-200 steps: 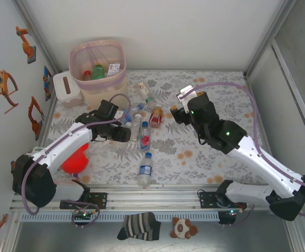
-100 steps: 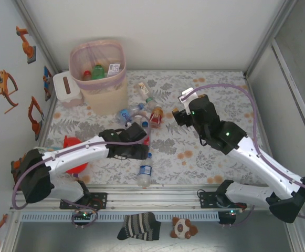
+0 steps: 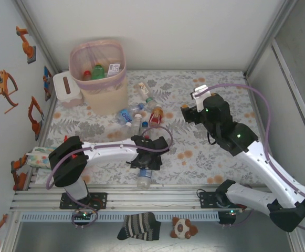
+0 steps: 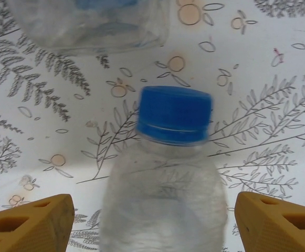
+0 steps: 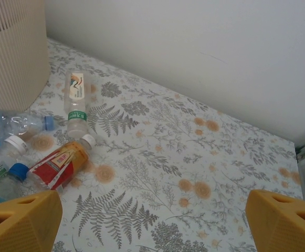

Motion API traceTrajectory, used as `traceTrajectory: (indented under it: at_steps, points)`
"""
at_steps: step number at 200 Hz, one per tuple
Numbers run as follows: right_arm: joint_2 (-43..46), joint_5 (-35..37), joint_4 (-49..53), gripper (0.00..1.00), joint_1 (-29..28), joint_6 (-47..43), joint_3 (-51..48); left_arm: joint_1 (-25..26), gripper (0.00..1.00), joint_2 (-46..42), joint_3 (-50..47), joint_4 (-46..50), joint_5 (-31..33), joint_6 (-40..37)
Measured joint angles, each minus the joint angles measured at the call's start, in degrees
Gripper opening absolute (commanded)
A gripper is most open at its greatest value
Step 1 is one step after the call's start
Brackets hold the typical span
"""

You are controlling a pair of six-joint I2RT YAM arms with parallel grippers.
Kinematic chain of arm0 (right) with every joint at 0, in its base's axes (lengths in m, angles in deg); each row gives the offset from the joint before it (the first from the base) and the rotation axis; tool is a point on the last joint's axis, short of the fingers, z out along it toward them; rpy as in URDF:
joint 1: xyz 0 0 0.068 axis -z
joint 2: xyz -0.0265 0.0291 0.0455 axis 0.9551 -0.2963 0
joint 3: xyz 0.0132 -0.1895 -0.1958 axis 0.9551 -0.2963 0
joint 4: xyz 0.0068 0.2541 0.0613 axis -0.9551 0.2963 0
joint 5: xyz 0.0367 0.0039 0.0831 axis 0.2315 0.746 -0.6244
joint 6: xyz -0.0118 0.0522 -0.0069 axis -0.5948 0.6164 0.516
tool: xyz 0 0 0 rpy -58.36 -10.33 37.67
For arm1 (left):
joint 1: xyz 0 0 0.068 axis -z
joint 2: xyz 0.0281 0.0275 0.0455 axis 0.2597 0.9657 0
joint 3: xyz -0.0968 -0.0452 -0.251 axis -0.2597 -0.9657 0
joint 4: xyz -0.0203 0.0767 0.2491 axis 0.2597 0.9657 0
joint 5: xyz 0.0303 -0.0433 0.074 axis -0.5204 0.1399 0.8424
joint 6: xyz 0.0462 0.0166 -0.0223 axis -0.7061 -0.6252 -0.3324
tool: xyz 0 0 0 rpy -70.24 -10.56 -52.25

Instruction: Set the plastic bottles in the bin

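Clear plastic bottle with blue cap [image 4: 169,178] lying on fern-print worktop [image 4: 278,131], front edge, between spread tips of left pincer [image 4: 153,223], apparently untouched. Lower, close on body below cap, lift to beige pink-lined bin [image 3: 106,98]. Right pincer [image 5: 152,220] open, empty.

Our left arm [image 3: 107,152] and right arm [image 3: 262,163] are smooth white shells with black joints and wrists. A thin purple cable [image 3: 236,85] loops along each. A green light [image 3: 207,110] glows on the right wrist. Our fingertips [image 4: 29,223] are orange-yellow wedges with triangular hollows.
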Motion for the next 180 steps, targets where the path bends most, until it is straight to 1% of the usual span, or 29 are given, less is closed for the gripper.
traceTrajectory:
  at_steps: [23,40,63,89,118,180]
  points:
    - [0.79,-0.57,0.07,0.89,0.13,-0.02,-0.61,-0.07,0.78,0.35,0.04,1.01,-0.09,0.92]
    - [1.49,-0.74,0.11,0.89,0.26,0.00,-0.66,-0.09,0.72,1.57,0.28,1.11,-0.57,1.01]
    - [2.67,-0.74,0.02,0.89,0.28,-0.02,-1.05,-0.17,0.69,3.93,0.96,1.11,-1.68,0.70]
    - [3.48,-0.72,0.04,0.89,0.42,-0.09,-1.62,-0.17,0.63,5.22,1.42,1.03,-2.69,0.39]
    - [3.56,-0.72,0.04,0.89,0.55,-0.20,-1.79,-0.17,0.54,5.22,1.75,1.05,-2.99,-0.33]
    - [3.54,-1.33,0.00,0.89,0.59,-0.22,-1.79,-0.15,0.53,4.00,2.47,1.46,-2.25,-0.59]
